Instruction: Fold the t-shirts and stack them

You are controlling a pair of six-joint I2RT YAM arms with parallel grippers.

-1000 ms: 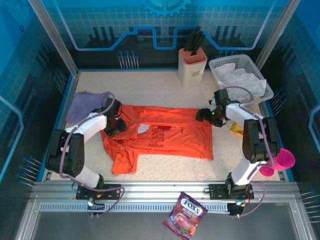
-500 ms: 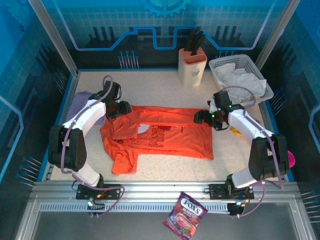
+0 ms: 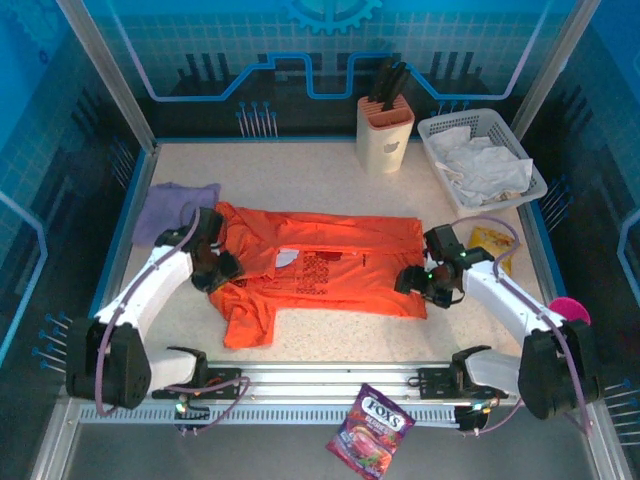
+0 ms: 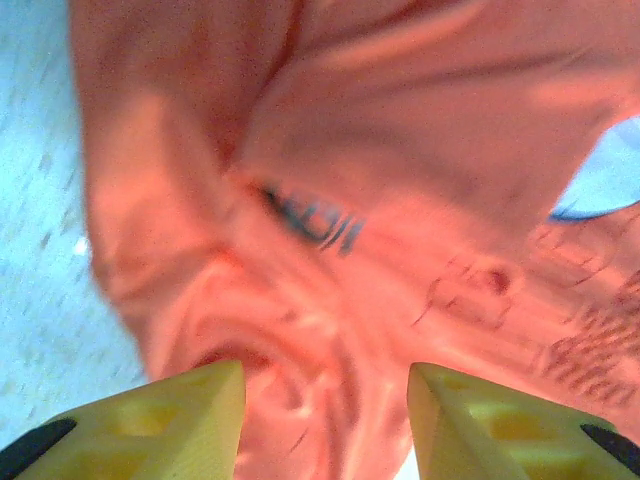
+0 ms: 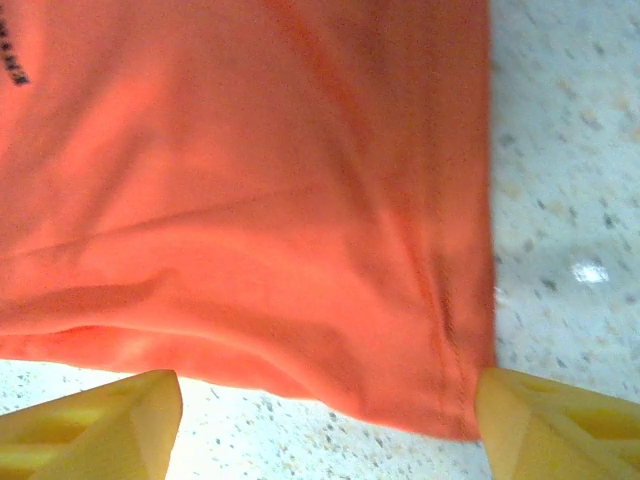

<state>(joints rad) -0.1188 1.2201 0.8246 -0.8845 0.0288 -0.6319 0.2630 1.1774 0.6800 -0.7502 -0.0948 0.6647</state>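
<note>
**Inspector:** Which step is in hand?

**Assessor:** Taking hold for a fold, in my judgement. One finished fold shows and nothing is stacked. The orange shirt point(image 3: 330, 262) lies spread mid-table, print up, with its left end rumpled and one sleeve point(image 3: 248, 318) trailing toward the near rail. The lavender shirt point(image 3: 175, 208) lies folded at the far left, just beside the orange one.

**Inspector:** State of the jaws?

**Assessor:** Left jaws are apart over the rumpled shoulder cloth, with nothing between them. Right jaws are wide apart, straddling the near hem corner point(image 5: 465, 400), and nothing is clamped.

**Inspector:** What does the next move require?

**Assessor:** Both should descend and pinch the near edge together, then lift evenly. The hem corner lies flat and clean. The left end is bunched, so extra layers may be caught there.

**Inspector:** Edges and room?

**Assessor:** A bare strip of table point(image 3: 300, 175) lies beyond the shirt, before the knife block point(image 3: 385, 130) and basket point(image 3: 480, 160). The near strip is narrow. A yellow packet point(image 3: 490, 243) lies near the right arm and a pink cup point(image 3: 570, 310) stands at the right edge.
</note>
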